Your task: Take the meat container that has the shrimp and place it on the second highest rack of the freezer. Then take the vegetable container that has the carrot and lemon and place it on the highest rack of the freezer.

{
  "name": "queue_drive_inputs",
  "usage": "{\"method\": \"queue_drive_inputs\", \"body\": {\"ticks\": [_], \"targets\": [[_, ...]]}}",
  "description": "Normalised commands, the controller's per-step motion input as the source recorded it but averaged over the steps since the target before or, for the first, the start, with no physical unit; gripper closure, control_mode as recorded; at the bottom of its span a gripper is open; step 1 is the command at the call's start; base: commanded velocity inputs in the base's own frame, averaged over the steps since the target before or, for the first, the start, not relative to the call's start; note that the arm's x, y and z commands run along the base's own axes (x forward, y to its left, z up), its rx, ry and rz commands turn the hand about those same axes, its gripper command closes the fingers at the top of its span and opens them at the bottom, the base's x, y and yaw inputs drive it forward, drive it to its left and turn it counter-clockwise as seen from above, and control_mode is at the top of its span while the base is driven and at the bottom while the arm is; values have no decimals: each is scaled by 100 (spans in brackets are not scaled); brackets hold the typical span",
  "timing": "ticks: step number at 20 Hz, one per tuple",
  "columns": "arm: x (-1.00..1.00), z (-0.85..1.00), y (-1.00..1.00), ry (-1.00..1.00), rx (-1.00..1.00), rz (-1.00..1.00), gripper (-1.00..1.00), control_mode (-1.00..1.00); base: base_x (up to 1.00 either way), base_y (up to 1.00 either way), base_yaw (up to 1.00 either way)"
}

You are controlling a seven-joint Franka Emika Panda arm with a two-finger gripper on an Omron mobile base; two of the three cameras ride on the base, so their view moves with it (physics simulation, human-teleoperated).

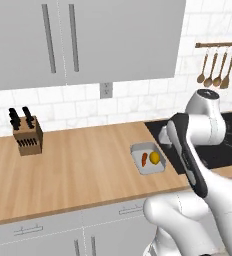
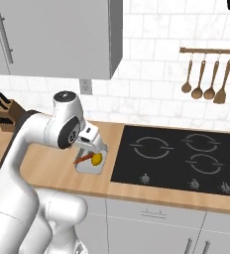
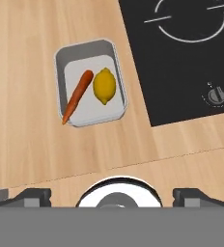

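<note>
The vegetable container (image 3: 91, 110) is a grey shallow tub holding a long orange carrot (image 3: 77, 96) and a yellow lemon (image 3: 104, 86). It rests on the wooden counter just left of the cooktop, also seen as the tub (image 1: 150, 170) and the tub (image 2: 87, 169). My gripper (image 3: 114, 197) hangs above it, open, its two dark tips spread wide with nothing between them. From the right, the hand (image 2: 89, 141) partly covers the tub's far side. The meat container and the freezer with its racks are out of view.
A black cooktop (image 2: 181, 158) lies right of the tub, with knobs along its front. A knife block (image 1: 28, 135) stands at the back left of the counter. Wooden utensils (image 2: 203, 74) hang on the tiled wall. Grey upper cabinets (image 1: 88, 35) overhang the counter.
</note>
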Motion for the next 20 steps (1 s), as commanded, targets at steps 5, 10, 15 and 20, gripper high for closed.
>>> {"method": "queue_drive_inputs", "body": {"ticks": [5, 10, 15, 20], "targets": [[31, -16, -4, 13, 0, 0, -100, -100, 0, 0, 0], [10, -63, 0, 0, 0, 0, -100, -100, 0, 0, 0], [34, -49, 0, 0, 0, 0, -100, -100, 0, 0, 0], [49, -29, -22, 7, 0, 0, -100, -100, 0, 0, 0]]}}
